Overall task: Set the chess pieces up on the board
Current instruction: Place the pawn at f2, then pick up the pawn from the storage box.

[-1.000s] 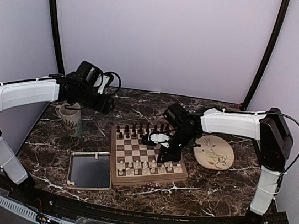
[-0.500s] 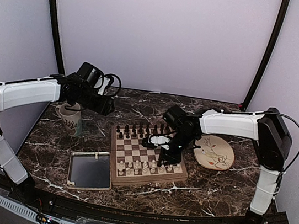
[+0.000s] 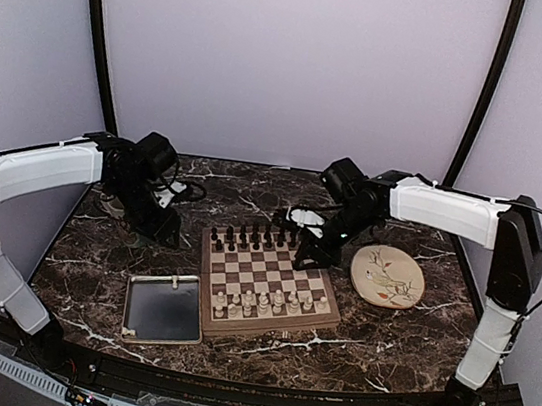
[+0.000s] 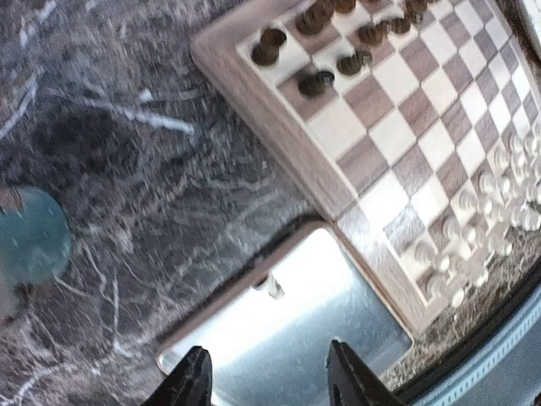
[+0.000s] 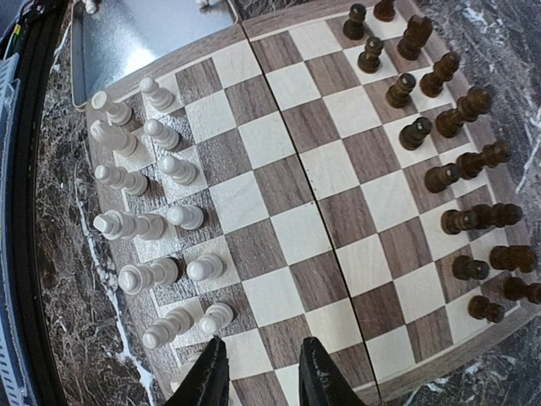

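The board [image 3: 266, 271] lies at the table's middle. Cream-white chess pieces [image 3: 267, 303] fill its near rows and dark brown ones [image 3: 251, 236] its far rows. In the right wrist view the white pieces [image 5: 148, 224] stand at the left and the dark ones [image 5: 461, 161] at the right. My right gripper [image 5: 262, 381] hangs open over the board's right-hand squares, with nothing between its fingers. My left gripper [image 4: 269, 385] is open above the grey tray [image 4: 338, 338], which is empty. In the top view the left gripper [image 3: 164, 231] sits left of the board and the right gripper [image 3: 306, 255] by its far right corner.
The metal tray [image 3: 163, 309] lies just left of the board. A round floral plate [image 3: 387, 277] sits to the board's right. A blurred teal mug [image 4: 30, 237] shows at the left of the left wrist view; the left arm hides it from above.
My right gripper has opened, lifted off the white rows and drawn back toward the board's far right. My left arm has swung down and nearer, with its jaws narrower.
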`<state>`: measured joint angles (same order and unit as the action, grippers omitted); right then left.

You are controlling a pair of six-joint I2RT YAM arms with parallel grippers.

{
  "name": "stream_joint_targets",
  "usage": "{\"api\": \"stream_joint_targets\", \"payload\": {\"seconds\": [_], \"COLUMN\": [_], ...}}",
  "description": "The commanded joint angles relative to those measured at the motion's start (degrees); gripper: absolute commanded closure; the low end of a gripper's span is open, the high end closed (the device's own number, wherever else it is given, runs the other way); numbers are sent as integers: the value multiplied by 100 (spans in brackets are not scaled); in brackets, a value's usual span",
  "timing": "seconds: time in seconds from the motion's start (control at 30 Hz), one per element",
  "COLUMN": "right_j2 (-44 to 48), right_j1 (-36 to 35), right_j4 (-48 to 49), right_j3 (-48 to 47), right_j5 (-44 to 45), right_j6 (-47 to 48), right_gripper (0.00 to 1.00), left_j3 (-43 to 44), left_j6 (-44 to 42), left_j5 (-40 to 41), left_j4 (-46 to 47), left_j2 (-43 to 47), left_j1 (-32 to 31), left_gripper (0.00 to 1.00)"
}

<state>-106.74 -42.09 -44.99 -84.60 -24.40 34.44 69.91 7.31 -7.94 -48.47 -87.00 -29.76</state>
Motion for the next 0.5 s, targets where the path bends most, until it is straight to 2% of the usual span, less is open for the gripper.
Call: {"api": "stream_joint_targets", "payload": {"seconds": [0.0, 0.2, 0.3, 0.47], "right_j2": [437, 819, 1011, 1267], "right_j1": [161, 343, 391, 425], "right_j4": [100, 218, 323, 419], "right_j3": [-4, 349, 578, 888], "right_j5": [-327, -477, -573, -709], "right_j6": [-116, -146, -187, -210], "right_gripper": [70, 70, 70, 70], "left_j3": [-281, -228, -204, -444], "left_j6": [-66, -147, 52, 582], "left_j5": [-557, -578, -200, 369], "left_j4": [-1442, -1901, -2278, -2635], "left_j2": [255, -33, -362, -615], "left_j1": [-98, -946, -1346, -1629], "left_gripper": [53, 55, 55, 57]}}
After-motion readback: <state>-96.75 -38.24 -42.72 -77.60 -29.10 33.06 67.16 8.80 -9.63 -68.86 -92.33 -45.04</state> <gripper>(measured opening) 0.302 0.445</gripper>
